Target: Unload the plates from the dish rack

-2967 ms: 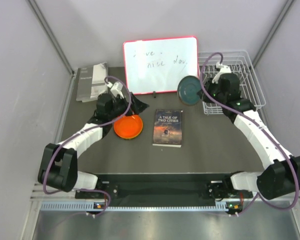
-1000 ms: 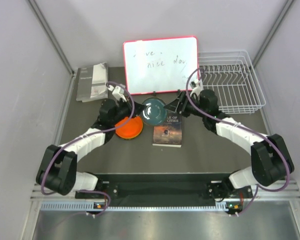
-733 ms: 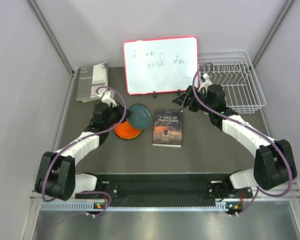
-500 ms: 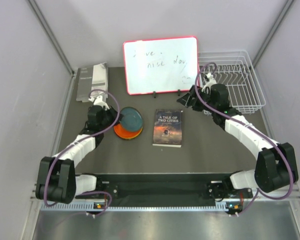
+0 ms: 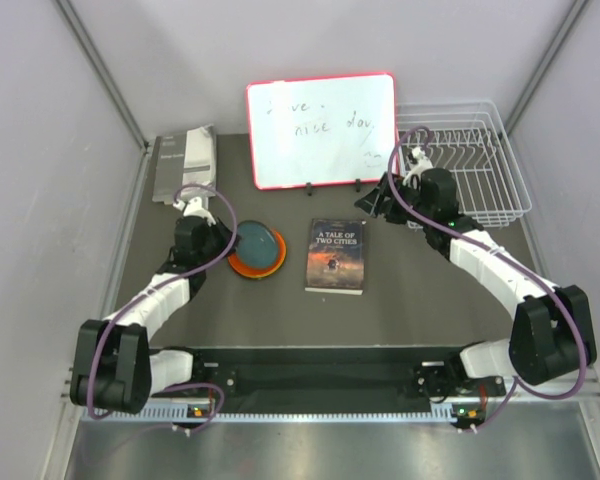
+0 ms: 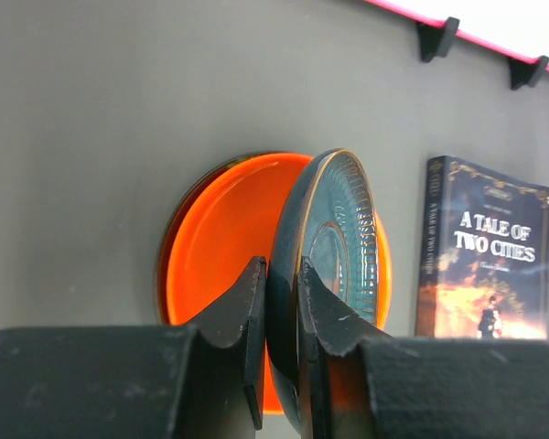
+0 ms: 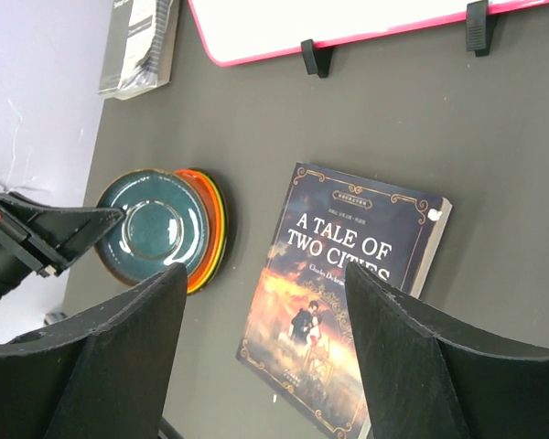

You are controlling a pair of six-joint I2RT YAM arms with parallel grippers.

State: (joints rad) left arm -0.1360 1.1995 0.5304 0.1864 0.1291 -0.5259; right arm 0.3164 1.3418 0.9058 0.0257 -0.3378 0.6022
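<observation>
Moved: teal plate (image 5: 257,241) had crossed from the right gripper (image 5: 385,202) beside the dish rack (image 5: 470,165) to the left gripper (image 5: 228,240), then sunk toward the orange plate (image 5: 248,271).
Left claw: narrow, pinching the teal plate's rim; the plate stood tilted on edge directly over the orange one.
Right claw: jaws wide, holding nothing, hovering between whiteboard (image 5: 320,128) and rack.
Left wrist view: fingers (image 6: 242,311) on either side of the rim; whether the plates touched could not be told.
Right wrist view: teal nearly covered orange, leaving a crescent on the book (image 7: 339,293) side.
Room: dark table (image 5: 410,290) showed between plates and book.
</observation>
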